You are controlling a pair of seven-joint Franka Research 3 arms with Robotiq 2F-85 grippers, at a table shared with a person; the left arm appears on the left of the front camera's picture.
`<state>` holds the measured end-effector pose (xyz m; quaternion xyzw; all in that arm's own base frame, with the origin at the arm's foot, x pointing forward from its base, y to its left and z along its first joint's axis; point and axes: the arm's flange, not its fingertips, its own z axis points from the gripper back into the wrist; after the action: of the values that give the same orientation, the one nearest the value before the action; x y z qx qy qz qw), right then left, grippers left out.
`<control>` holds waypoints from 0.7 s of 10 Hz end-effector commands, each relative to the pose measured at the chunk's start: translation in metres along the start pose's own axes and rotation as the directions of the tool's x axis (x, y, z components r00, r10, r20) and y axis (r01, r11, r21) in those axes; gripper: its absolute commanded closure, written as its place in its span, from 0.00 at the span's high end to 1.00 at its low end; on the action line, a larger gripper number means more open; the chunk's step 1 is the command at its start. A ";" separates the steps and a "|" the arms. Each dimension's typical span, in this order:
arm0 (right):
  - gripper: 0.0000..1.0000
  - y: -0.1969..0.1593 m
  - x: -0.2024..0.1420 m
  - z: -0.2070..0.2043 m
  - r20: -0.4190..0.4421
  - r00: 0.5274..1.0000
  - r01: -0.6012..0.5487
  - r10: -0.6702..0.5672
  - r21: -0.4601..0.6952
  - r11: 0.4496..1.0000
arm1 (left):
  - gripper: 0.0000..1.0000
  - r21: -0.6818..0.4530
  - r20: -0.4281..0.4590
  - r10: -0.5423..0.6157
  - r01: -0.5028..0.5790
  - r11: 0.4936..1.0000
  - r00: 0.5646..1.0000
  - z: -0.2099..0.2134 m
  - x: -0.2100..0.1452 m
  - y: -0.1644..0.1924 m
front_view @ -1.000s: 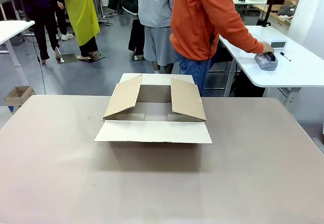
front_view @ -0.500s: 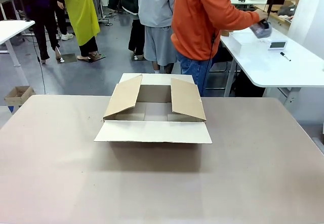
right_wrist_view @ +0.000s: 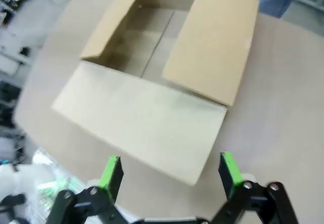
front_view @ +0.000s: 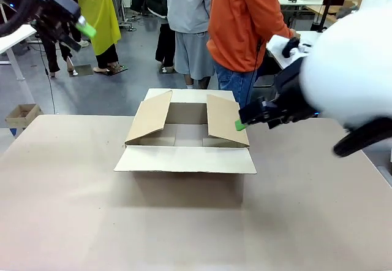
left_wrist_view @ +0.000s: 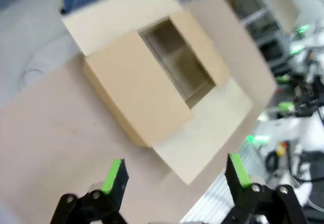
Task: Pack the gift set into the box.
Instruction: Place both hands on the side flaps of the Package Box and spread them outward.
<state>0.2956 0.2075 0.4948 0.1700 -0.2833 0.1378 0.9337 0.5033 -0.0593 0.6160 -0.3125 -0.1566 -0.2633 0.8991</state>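
Box [front_view: 184,159] sits in the middle of the table [front_view: 73,209] with its top open. Its near flap lies flat toward the robot, its far flap lies flat the other way, and the two side flaps stand tilted above the opening. Between them the bare cardboard floor shows.

The left gripper [front_view: 82,27] hangs high, well to the left of the box. In the left wrist view the box [left_wrist_view: 136,87] lies far below, and the left gripper [left_wrist_view: 174,172] has its claw spread wide with nothing between the green pads [left_wrist_view: 112,174].

The right gripper [front_view: 244,122] is at the right of the box, its green tip by the outer edge of the right side flap. In the right wrist view the right gripper [right_wrist_view: 169,169] is also spread wide and holds nothing, looking down on the box [right_wrist_view: 202,46] and apart from it.

A person [front_view: 245,19] in an orange top stands behind the far right corner of the box. The person's hand [front_view: 288,45] holds something dark over a white side table [front_view: 309,38], possibly the pouch of the gift set, though it is too small to be sure.
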 end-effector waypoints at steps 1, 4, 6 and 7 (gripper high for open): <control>1.00 -0.008 0.001 0.016 -0.043 0.999 0.019 -0.016 0.065 0.998 | 1.00 -0.026 0.088 0.045 -0.043 0.999 0.995 0.013 -0.003 0.009; 1.00 -0.008 0.001 0.016 -0.043 0.999 0.019 -0.016 0.065 0.998 | 1.00 -0.026 0.088 0.045 -0.043 0.999 0.995 0.013 -0.003 0.009; 1.00 -0.008 0.001 0.016 -0.043 0.999 0.019 -0.016 0.065 0.998 | 1.00 -0.026 0.088 0.045 -0.043 0.999 0.995 0.013 -0.003 0.009; 1.00 -0.008 0.001 0.016 -0.043 0.999 0.019 -0.016 0.065 0.998 | 1.00 -0.026 0.088 0.045 -0.043 0.999 0.995 0.013 -0.003 0.009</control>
<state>0.2922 0.1959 0.5016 0.1949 -0.2579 0.1333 0.9369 0.5071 -0.0404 0.6206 -0.3357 -0.1781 -0.2306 0.8958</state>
